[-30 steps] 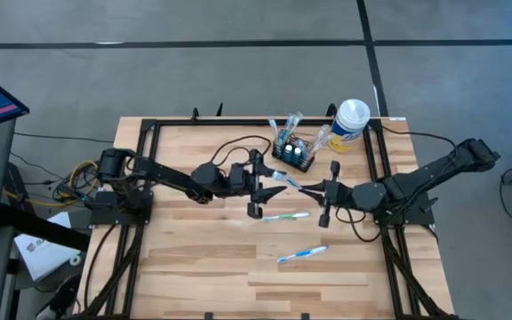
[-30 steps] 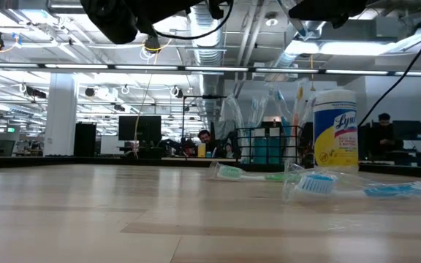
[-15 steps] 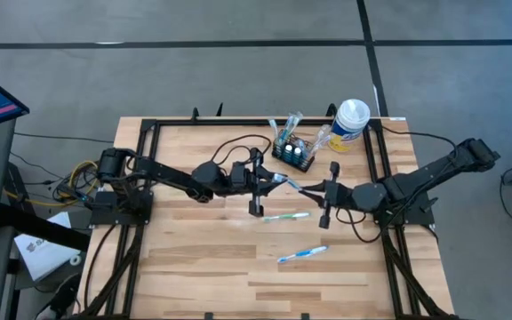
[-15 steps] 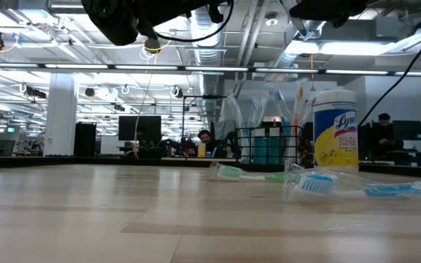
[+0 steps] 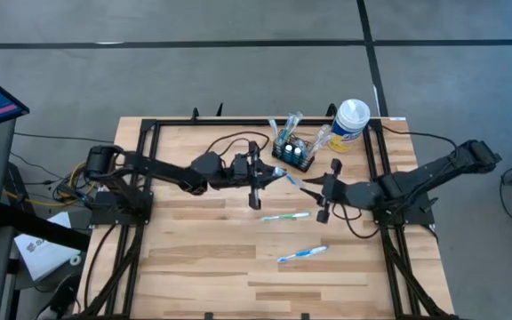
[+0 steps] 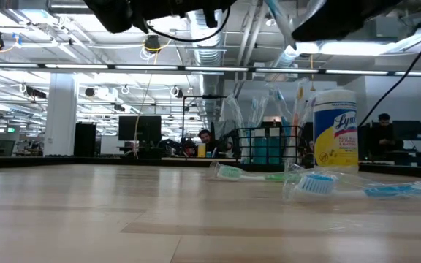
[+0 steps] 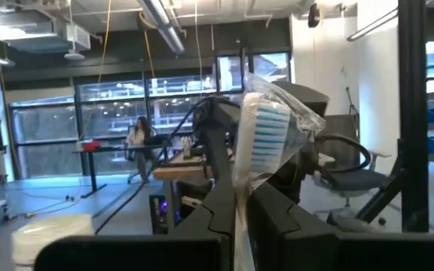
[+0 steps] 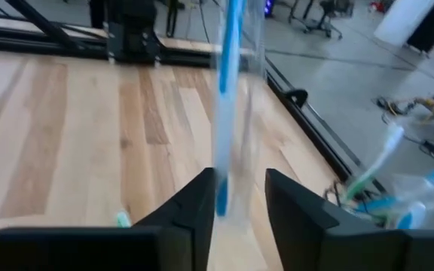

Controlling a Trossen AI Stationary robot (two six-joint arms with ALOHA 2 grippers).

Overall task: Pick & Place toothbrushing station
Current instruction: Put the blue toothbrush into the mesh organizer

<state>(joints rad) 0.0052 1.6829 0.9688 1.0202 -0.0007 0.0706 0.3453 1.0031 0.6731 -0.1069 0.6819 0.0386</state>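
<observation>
Surface: pale wooden table [image 5: 194, 258] inside a black frame, with an open office hall lying beyond it in the low view.
Left gripper [image 5: 255, 183]: hanging above mid-table, fingers pinching the head end of a wrapped toothbrush [image 7: 266, 135], likely steadying it for a hand-over.
Right gripper [image 5: 327, 188]: facing the left one, fingers opening around the same brush's handle, seemingly to release it.
Loose brushes: a green one [image 5: 284, 216] and a blue one [image 5: 302, 254] are lying on the wood, waiting.
Toothbrushing station [image 5: 293, 153]: standing at the far edge beside a white-lidded canister [image 5: 350, 123], already holding several brushes.
</observation>
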